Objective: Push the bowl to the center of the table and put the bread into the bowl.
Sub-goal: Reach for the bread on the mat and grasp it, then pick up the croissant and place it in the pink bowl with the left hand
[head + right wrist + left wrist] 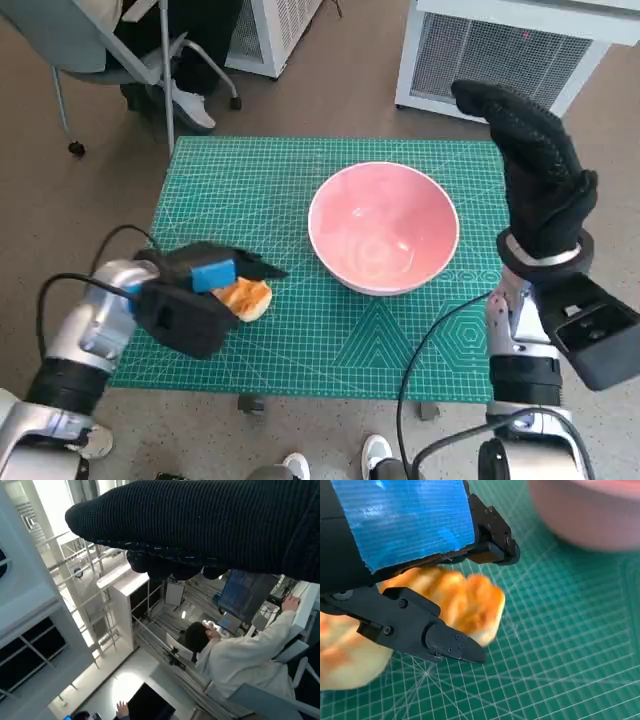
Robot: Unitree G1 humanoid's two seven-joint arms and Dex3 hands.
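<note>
One hand (205,285) around bread (246,298).

The left arm reaches in low from the near left corner of the table (330,350), its pale forearm angled up and to the right, black cables looping off it. The left robot hand (205,285) lies close over the mat with its blue-taped back turned up; its black fingers (447,645) are spread to either side of the bread (247,298), one above and one below it in the wrist view, and whether they press on it I cannot tell. The right forearm stands nearly upright at the near right side. The right robot hand (540,165), in its black knitted glove, is raised well above the table, pointing up and away, holding nothing.
</note>
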